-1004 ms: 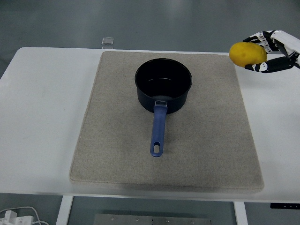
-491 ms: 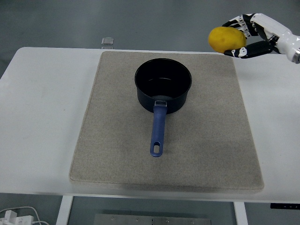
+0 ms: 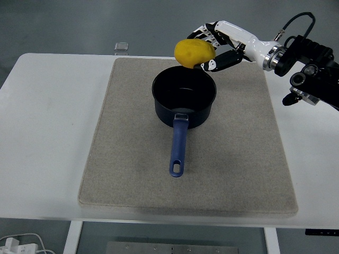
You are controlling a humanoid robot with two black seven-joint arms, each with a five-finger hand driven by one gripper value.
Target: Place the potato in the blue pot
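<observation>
Potato (image 3: 194, 52) — yellow, rounded, smooth-skinned; held in the air above the far rim of the pot, touching nothing but the hand. Not yet inside.

Right hand (image 3: 218, 47) — white-and-black, five-fingered; curled around the right side of the potato, fingers (image 3: 205, 33) over the top and a digit tucked beneath. Arm enters from the right edge, black wrist joints and a cable loop visible behind.

Blue pot (image 3: 185, 98) — dark inside, empty as far as can be seen; upright near the middle of the mat, long blue handle (image 3: 178, 148) pointing toward the near edge of the table.

Mat (image 3: 132, 174) — beige, rectangular, covering most of the white table (image 3: 42, 137). Small clear object (image 3: 122, 46) at the far edge, well apart from the work.

Left hand — not in view.

Step in hand, as judged: carry and release over the pot's mouth.

Handling notes:
- Shift the potato a little nearer, toward the centre of the opening, before lowering — at present it looks closer to the far rim than to the middle.
- Lower until close above the floor of the pot; a high drop risks a bounce or a roll out, being a round thing.
- Keep knuckles and wrist clear of the far rim; a knock could slide the pot on the mat.
- Open the fingers evenly, underside support last, then lift straight up.
- Avoid the handle side entirely; no need to cross it.
</observation>
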